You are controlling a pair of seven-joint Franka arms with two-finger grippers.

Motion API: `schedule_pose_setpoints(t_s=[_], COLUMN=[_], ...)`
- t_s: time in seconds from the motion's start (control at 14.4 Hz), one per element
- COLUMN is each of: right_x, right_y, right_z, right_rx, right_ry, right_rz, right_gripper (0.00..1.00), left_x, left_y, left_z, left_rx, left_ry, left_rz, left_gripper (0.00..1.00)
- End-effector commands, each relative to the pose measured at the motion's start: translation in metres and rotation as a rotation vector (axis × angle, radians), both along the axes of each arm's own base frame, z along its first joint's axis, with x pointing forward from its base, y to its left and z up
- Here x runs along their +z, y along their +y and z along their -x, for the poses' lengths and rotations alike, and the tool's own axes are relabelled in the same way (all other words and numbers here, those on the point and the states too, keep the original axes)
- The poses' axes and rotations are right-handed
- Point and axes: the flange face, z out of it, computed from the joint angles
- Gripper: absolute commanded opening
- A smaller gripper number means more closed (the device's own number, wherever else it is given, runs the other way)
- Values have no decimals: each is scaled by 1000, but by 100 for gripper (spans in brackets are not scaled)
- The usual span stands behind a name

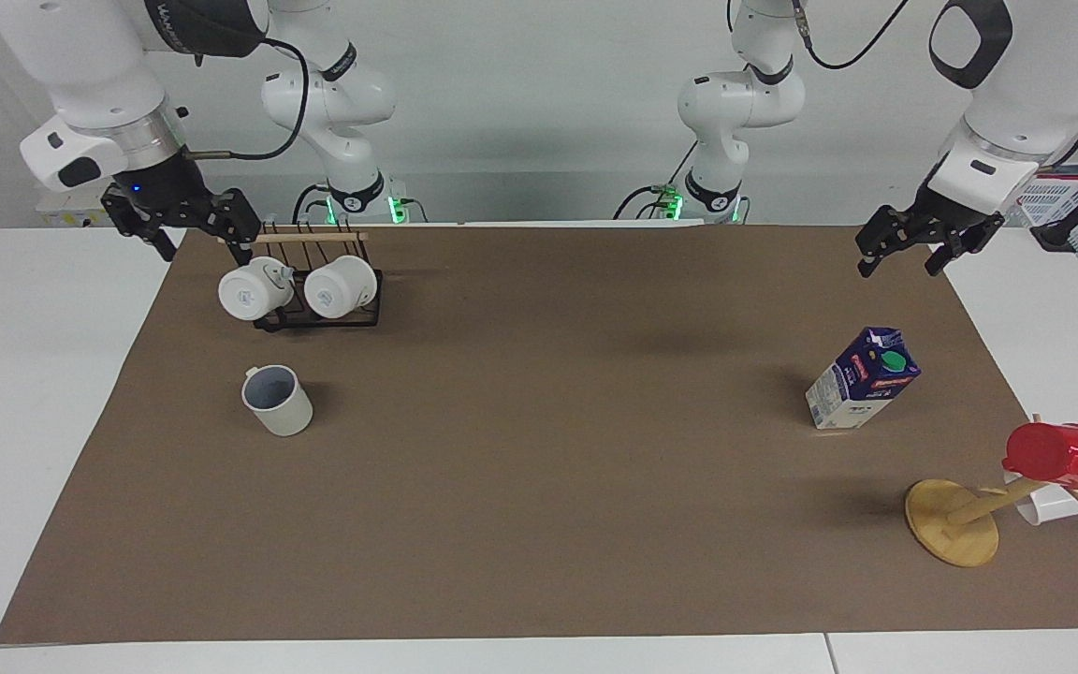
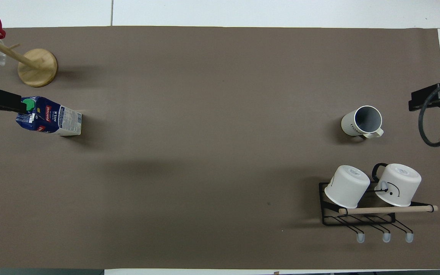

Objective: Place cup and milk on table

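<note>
Looks like both items are already down, so your job now is just to back off clean: the straight-sided off-white mug with the grey-blue inside (image 1: pixel 276 399) stands upright on the wide white table with its big brown mat (image 1: pixel 539 524), toward the right arm's end, a bit farther from the robots than the black wire rack with two white mugs (image 1: pixel 313 292). The small blue-and-white gable-top milk carton with the green cap (image 1: pixel 862 377) stands on the mat toward the left arm's end, near the wooden cup tree with the red plastic cup (image 1: pixel 1016 491). Keep both arms high and wide so no cable or finger clips anything. The right gripper (image 1: pixel 191 227) hangs over the mat's edge beside the rack, jaws spread, holding nothing. The left gripper (image 1: pixel 907 251) hangs over the mat's edge near the carton, also spread and empty.
</note>
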Motion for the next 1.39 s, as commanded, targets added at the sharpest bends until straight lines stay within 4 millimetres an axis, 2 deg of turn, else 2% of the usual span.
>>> schedule_pose_setpoints(t_s=[0.0,0.07,0.14,0.28,0.35,0.42,0.63,0.7,0.9,1.04,1.32], right_x=[-34,-49,-61,-87,-105,-126,-189,-207,-232,-255,-273], right_y=[-20,-25,-32,-52,-60,-65,-65,-67,-62,-62,-60], right_z=[16,17,12,-6,-14,-18,-15,-19,-28,-15,-7], right_rx=[63,96,124,165,183,181,206,208,219,244,266], right_ry=[-36,-47,-44,-60,-62,-70,-96,-89,-100,-62,-75], right_rz=[-3,-1,1,-28,-51,-76,-87,-83,-72,-80,-96], right_gripper=[100,100,100,100,100,100,100,100,100,100,100], left_x=[-17,-27,-39,-64,-76,-83,-111,-115,-136,-146,-160], left_y=[5,7,19,33,45,49,45,45,41,39,43], left_z=[2,0,-2,-9,-15,-20,-32,-33,-31,-27,-25], left_rx=[-8,-3,9,-9,4,3,3,4,8,7,18], left_ry=[-33,-33,-43,-55,-53,-58,-65,-74,-79,-69,-92], left_rz=[-8,-8,-9,-11,-11,-10,-4,-5,2,3,0], left_gripper=[100,100,100,100,100,100,100,100,100,100,100])
